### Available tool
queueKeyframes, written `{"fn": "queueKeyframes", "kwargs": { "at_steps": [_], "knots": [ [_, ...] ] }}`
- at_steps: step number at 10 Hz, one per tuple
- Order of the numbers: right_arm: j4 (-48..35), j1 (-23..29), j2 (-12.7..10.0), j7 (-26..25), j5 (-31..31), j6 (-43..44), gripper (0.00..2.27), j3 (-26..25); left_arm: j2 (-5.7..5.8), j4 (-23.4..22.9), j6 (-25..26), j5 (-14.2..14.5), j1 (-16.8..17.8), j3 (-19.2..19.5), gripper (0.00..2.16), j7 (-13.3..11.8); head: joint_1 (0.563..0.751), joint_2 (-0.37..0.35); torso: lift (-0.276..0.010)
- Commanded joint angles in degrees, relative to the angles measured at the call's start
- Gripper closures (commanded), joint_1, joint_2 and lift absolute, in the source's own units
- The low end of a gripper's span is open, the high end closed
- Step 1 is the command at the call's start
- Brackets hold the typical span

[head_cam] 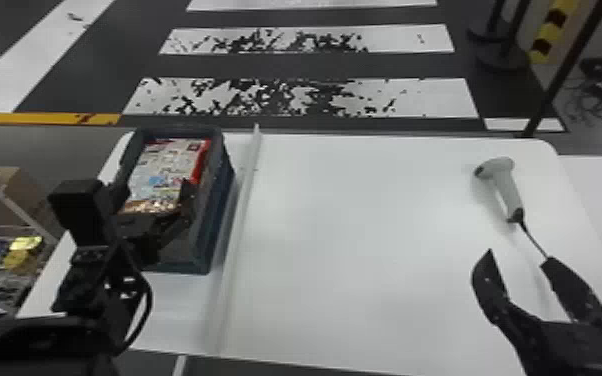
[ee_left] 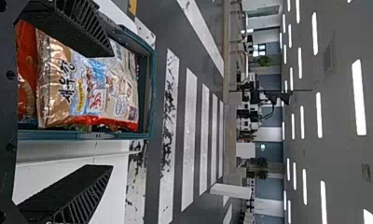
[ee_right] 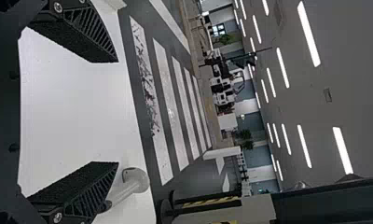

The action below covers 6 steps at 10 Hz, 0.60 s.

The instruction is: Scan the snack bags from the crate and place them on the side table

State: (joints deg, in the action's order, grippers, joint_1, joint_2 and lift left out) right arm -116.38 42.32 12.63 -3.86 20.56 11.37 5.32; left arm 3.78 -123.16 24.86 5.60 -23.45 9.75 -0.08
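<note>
I hold my left end effector above the crate, its two fingers set wide with nothing between them. The crate stands along the table's left edge, toward the far left corner. Inside, a crinkly snack bag lies on top with its broad printed side up; a red-orange bag lies beside it.

The step in hand, I judge, is picking that top bag. In the left wrist view one finger appears over the bag and the other beyond the crate's long right wall, so I should centre over the bag before lowering, or a fingertip could land on the rim. The film looks slippery and the filling loose; a firm pinch of gathered film, then a straight lift, should spare the contents and leave the neighbour behind.

A raised pale strip runs just right of the crate, so the bag needs carrying high across it. The scanner lies near the far right corner, its cord trailing toward my right end effector, which is wide and empty near the table's right edge. That cord could snag.
</note>
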Motion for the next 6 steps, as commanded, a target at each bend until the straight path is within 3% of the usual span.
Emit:
{"fn": "queueKeyframes", "kwargs": {
  "at_steps": [1,6],
  "knots": [
    [0.0,0.0,0.1,0.0,0.0,-0.1,0.09,0.3,0.00,1.4,3.7,0.4,2.9,1.8,0.00,-0.8,0.695,0.127,-0.050],
    [0.0,0.0,0.1,0.1,-0.6,-1.1,0.09,1.0,0.09,12.2,10.3,-0.3,14.6,5.9,0.00,-4.3,0.695,0.194,-0.050]
  ]
}}
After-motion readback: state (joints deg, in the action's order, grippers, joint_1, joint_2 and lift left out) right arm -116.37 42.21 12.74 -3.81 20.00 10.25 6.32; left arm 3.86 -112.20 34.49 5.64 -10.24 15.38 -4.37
